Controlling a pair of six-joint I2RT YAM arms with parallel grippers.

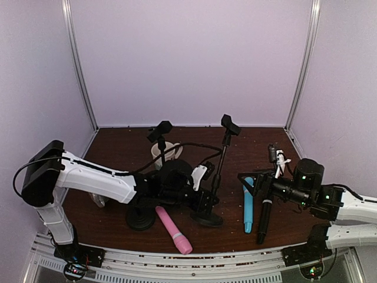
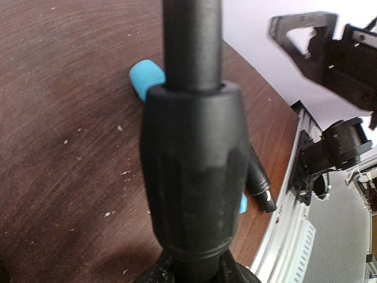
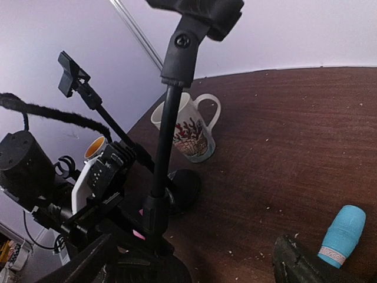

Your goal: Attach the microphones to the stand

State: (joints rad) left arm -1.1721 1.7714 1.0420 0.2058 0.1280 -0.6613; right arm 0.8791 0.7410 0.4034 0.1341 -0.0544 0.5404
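Observation:
Three microphones lie on the table: a pink one (image 1: 174,230) near the front, a light blue one (image 1: 248,204) (image 3: 343,236) (image 2: 145,78), and a black one (image 1: 263,221) (image 2: 259,190) beside it. A black stand (image 1: 219,171) (image 3: 165,147) rises from a round base (image 1: 207,219) to an empty clip (image 1: 230,125) (image 3: 200,12). My left gripper (image 1: 205,199) (image 2: 194,274) is shut on that stand's lower collar (image 2: 194,177). My right gripper (image 1: 257,181) (image 3: 194,265) hangs open over the upper ends of the blue and black microphones, holding nothing.
A second black stand with a round base (image 1: 140,219) and an empty clip (image 1: 160,131) (image 3: 72,73) stands to the left. A patterned white mug (image 1: 166,152) (image 3: 191,132) sits behind the stands. An orange-lined cup (image 3: 96,148) is partly hidden by my left arm.

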